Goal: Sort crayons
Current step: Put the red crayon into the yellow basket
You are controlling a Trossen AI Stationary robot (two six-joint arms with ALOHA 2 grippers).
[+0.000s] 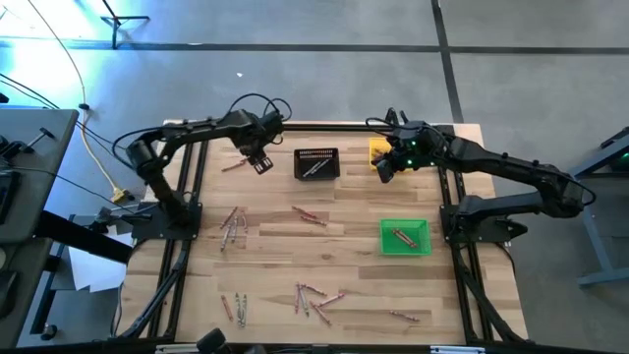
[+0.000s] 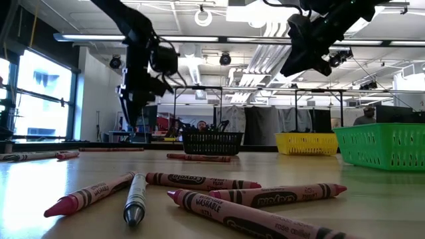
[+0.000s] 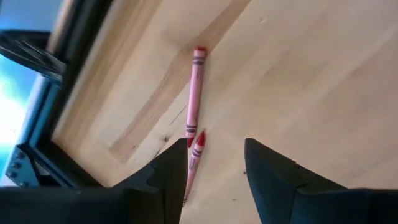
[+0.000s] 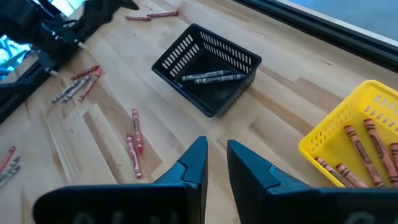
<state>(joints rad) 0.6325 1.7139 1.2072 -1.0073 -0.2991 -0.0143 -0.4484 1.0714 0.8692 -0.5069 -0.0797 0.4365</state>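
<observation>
Pink-red crayons lie in loose groups on the wooden table (image 1: 354, 197): near its left side (image 1: 233, 224), in the middle (image 1: 310, 216) and along the near edge (image 1: 314, 297). Two more lie end to end at the far left (image 3: 196, 87). My left gripper (image 3: 214, 168) hangs open just above them, pointing steeply down; the nearer crayon's red tip (image 3: 198, 146) lies beside one finger. My right gripper (image 4: 216, 158) hovers near the yellow bin (image 4: 357, 146). Its fingers stand a narrow gap apart with nothing between them.
The black bin (image 1: 316, 163) holds two grey crayons, the yellow bin (image 1: 378, 152) several orange-brown ones, and the green bin (image 1: 405, 237) at the right a few reddish ones. The dark frame rail (image 3: 81, 68) runs close along the table's far edge by the left gripper.
</observation>
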